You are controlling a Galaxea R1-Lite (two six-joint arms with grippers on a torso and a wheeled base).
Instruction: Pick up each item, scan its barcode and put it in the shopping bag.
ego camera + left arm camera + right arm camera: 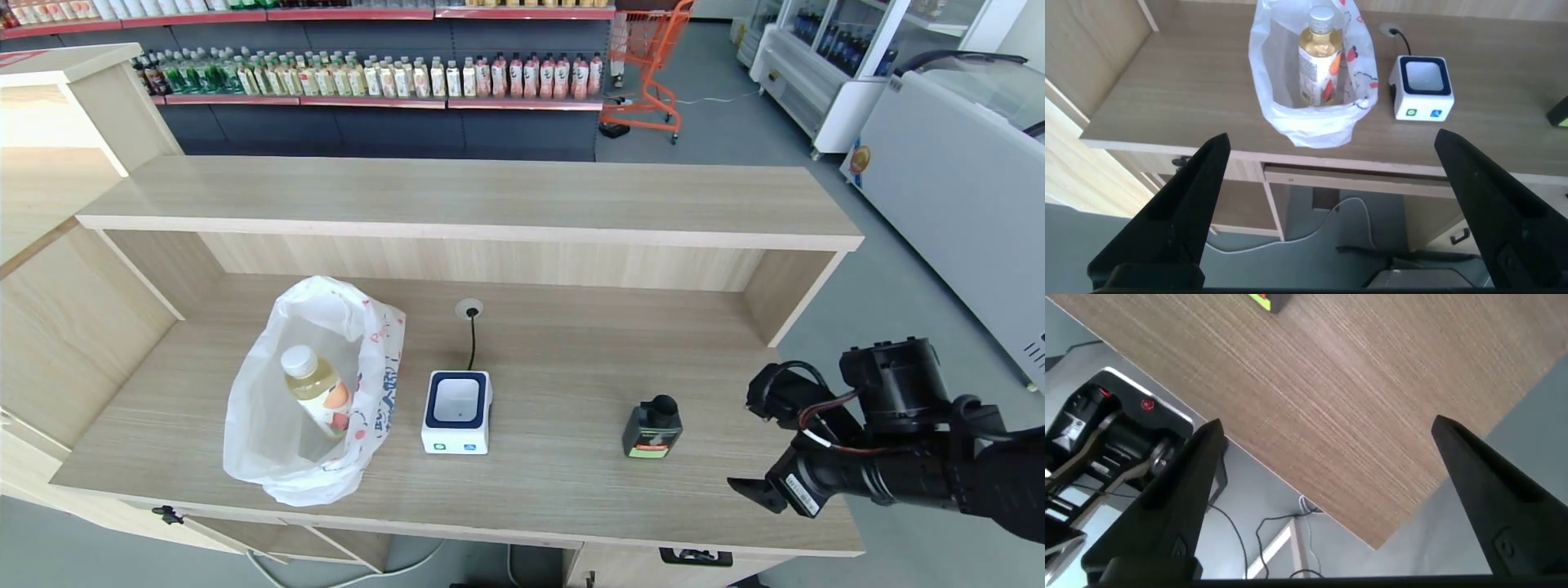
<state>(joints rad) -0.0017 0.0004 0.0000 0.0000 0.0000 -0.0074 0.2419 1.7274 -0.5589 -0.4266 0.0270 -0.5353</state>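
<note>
A white plastic shopping bag stands open on the left of the wooden counter, and a pale drink bottle stands upright inside it. The white barcode scanner sits just right of the bag. Farther right stands a small dark bottle with a green and red label. My right gripper is open over the counter's front right corner, right of the dark bottle and holding nothing. My left gripper is open and empty, above and in front of the counter's front edge.
A raised ledge runs along the back of the counter, with side walls at both ends. The scanner's cable goes to a hole behind it. Drawers hang under the front edge. Shelves, an orange cart and freezers stand beyond.
</note>
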